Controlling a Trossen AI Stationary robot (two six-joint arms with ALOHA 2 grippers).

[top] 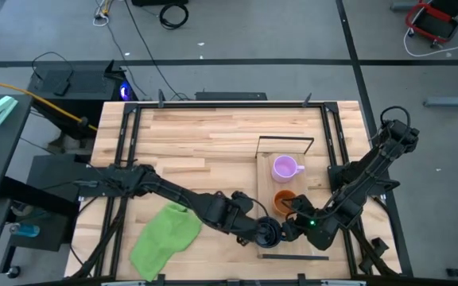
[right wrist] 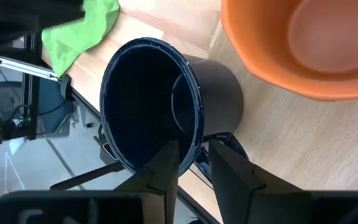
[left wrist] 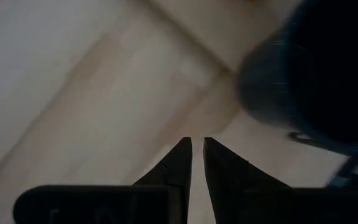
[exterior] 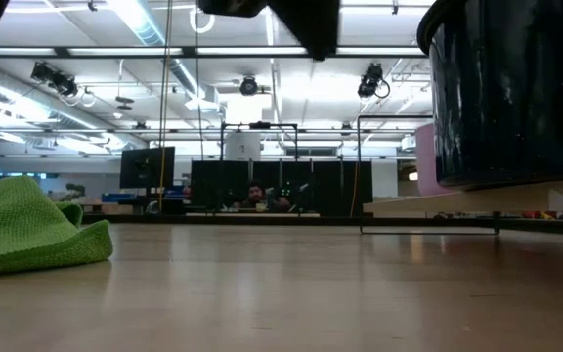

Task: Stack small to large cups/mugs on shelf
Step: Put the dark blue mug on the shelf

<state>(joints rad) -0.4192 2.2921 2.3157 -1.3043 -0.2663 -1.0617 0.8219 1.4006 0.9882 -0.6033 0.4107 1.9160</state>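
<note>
A: Mugs? where's the black mug (right wrist: 166,106)?

B: on the shelf (top: 294,238) end, beside the orange mug (top: 284,200); purple mug (top: 284,167) sits past that; right gripper (right wrist: 193,163) is at its handle; left gripper (left wrist: 196,163) clenched empty, just off the shelf.

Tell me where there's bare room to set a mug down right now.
The tabletop is bare beyond the green cloth, left of the shelf. The shelf is crowded: purple mug, orange mug, then black mug, with the right gripper at its handle and the left gripper alongside.
</note>
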